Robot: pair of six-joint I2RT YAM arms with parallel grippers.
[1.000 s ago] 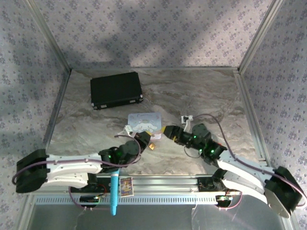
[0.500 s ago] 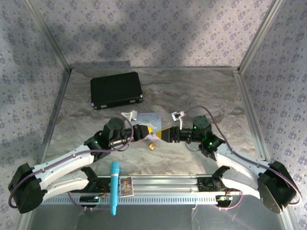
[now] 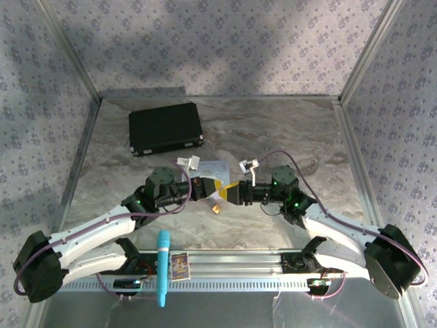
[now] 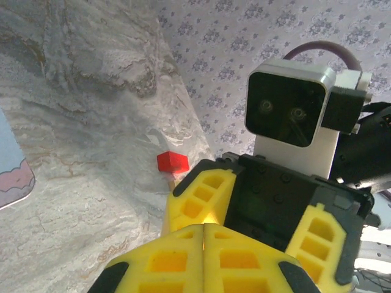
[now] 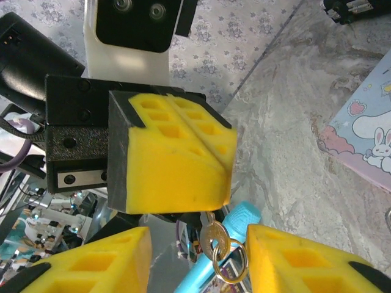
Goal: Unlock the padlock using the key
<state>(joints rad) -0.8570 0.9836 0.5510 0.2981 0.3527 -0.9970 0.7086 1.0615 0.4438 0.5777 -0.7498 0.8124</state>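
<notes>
My left gripper (image 3: 210, 190) is shut, its yellow pads (image 5: 171, 165) pressed together. The small silvery key (image 5: 214, 237) sticks out from under those pads, a split ring (image 5: 231, 264) hanging from its head. My right gripper (image 5: 204, 262) faces it tip to tip. Its jaws stand open on either side of the key head without touching it. In the left wrist view my shut left gripper (image 4: 204, 231) points at the right gripper's fingers (image 4: 201, 195). A tiny brass padlock (image 3: 217, 209) lies on the table just below both grippers.
A pastel tin (image 3: 208, 169) lies behind the grippers, a black case (image 3: 165, 128) at the back left. A blue pen-shaped stick (image 3: 163, 266) and a small card (image 3: 179, 265) sit on the front rail. A red bit (image 4: 171, 162) rests on the marble.
The left arm rose a little higher above the table. The right gripper moved left to meet it tip to tip. The right jaws have drawn closer together around the key head.
</notes>
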